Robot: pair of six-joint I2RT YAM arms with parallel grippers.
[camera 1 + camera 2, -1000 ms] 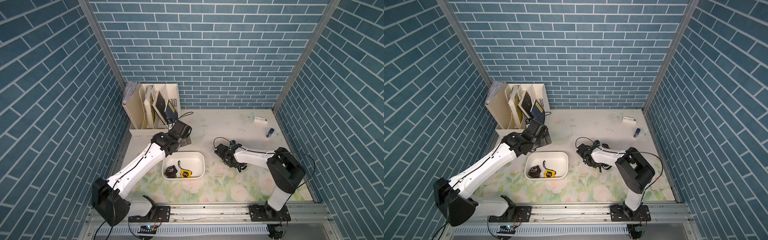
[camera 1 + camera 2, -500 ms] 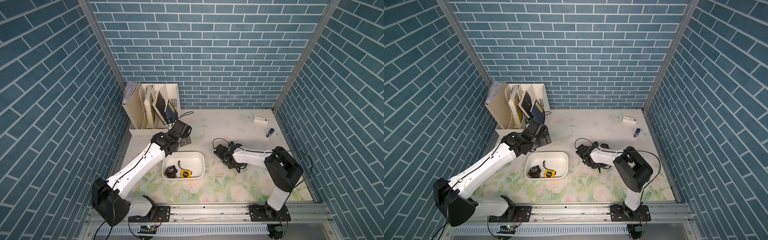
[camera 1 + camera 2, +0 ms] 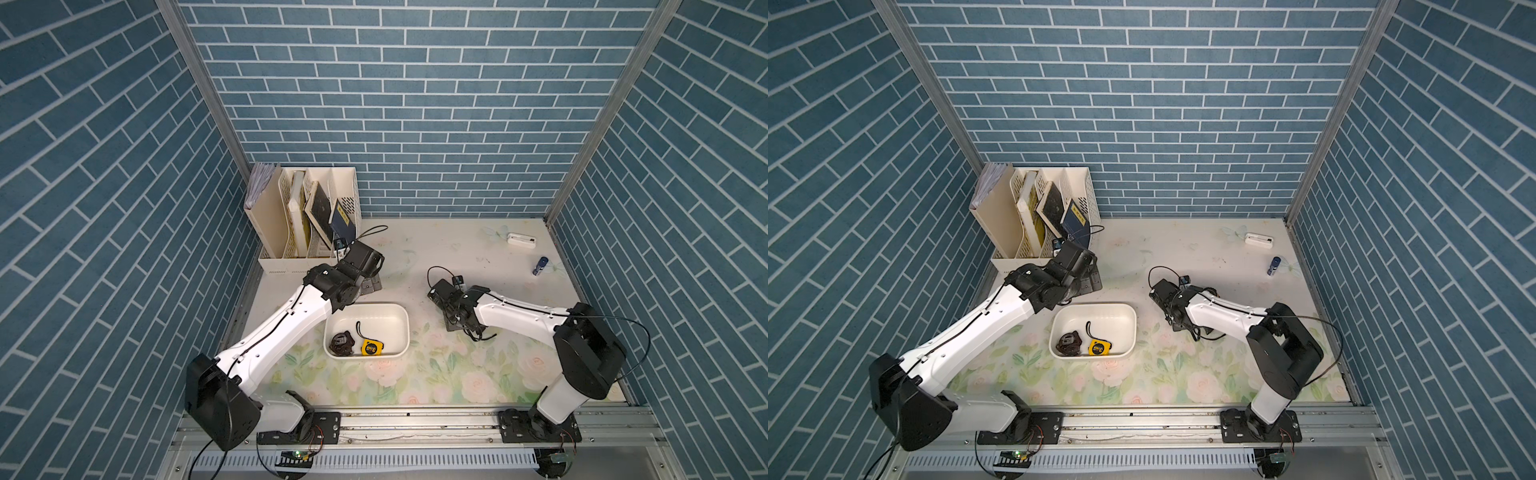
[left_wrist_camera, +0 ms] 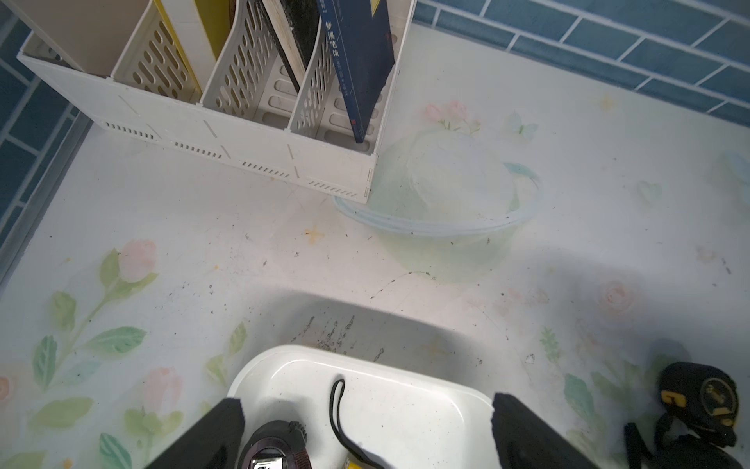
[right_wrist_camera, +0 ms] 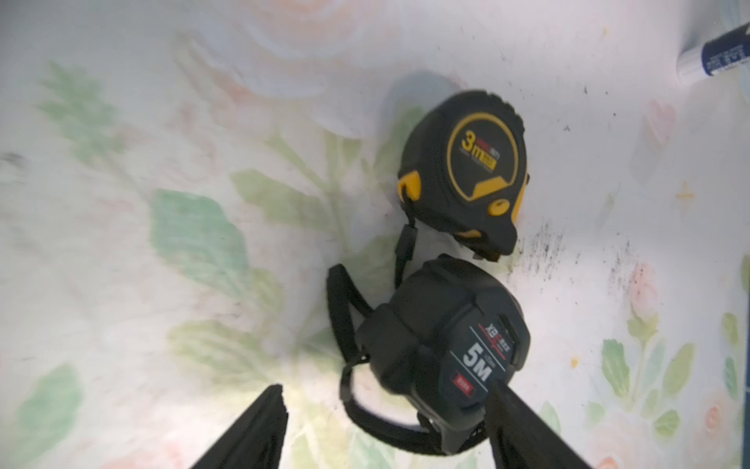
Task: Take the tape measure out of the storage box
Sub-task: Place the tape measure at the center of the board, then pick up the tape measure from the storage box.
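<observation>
Set-down step, I'd say. Right gripper [image 5: 385,390] is low over floral mat [image 3: 415,374], right of storage box [image 3: 388,328]. Its jaws are spread around 5M tape measure [image 5: 454,345], which lies beside 3m tape measure [image 5: 466,170]. Yellow tape measure [image 3: 371,347] and dark tape measure [image 3: 341,343] sit in box. Left gripper [image 4: 366,400] is spread wide and empty, hovering behind box near file organizer [image 3: 291,257]. Next: lift clear, then come down square on yellow case and avoid its strap.

White-shelled arms [image 3: 519,318] with black joints and thin black cables.
</observation>
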